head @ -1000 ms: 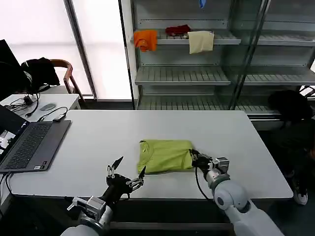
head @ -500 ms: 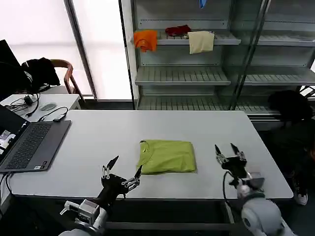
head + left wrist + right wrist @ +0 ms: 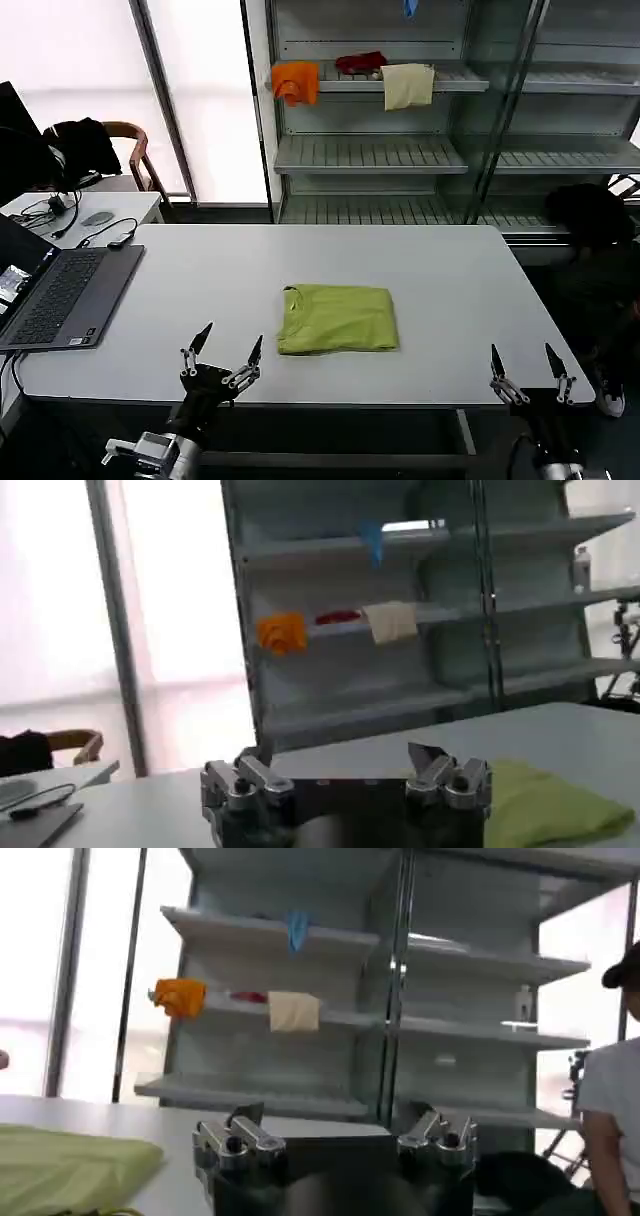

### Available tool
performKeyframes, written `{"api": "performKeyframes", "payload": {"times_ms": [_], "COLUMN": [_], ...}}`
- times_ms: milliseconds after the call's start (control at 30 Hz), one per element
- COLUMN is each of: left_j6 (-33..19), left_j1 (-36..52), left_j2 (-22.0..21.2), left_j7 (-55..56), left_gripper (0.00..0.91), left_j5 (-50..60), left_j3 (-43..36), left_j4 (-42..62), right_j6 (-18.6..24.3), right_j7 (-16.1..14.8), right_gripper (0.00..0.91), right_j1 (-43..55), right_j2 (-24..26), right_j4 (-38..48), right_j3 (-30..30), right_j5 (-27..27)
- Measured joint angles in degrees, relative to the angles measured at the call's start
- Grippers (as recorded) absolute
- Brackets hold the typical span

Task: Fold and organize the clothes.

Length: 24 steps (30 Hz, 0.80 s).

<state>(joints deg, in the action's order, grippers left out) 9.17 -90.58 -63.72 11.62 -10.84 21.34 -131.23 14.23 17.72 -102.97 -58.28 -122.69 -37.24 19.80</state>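
Lime-green T-shirt [image 3: 337,319] lies folded on the white table [image 3: 200,280]. Left pincer [image 3: 221,357] and right pincer [image 3: 528,370] hover spread open at the near edge.

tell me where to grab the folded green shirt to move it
Probably at the right-hand short edge of the green shirt, coming in low from the right with the right gripper. The shirt lies flat as a neat rectangle on the table, so pinching all the stacked layers at one edge should keep the fold together.
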Motion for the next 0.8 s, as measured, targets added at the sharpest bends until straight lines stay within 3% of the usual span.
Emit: {"api": "performKeyframes", "payload": {"times_ms": [300, 800], "left_j6": [-5.0, -7.7], "left_j1": [-4.1, -7.5], "left_j2": [0.6, -0.4], "left_j7": [1.2, 1.7], "left_gripper": [0.907, 0.907], "left_j5": [-3.2, -5.1], "left_j3": [4.6, 6.6], "left_j4": [2.0, 3.1], "right_j6": [8.2, 11.7], "right_j7": [0.0, -0.2], "right_gripper": [0.907, 0.907], "right_j1": [-6.0, -7.8], "right_j2": [-0.7, -1.3], "right_j4": [-0.6, -0.8], "right_j3": [-0.8, -0.2], "right_j5": [-1.9, -2.1]}}
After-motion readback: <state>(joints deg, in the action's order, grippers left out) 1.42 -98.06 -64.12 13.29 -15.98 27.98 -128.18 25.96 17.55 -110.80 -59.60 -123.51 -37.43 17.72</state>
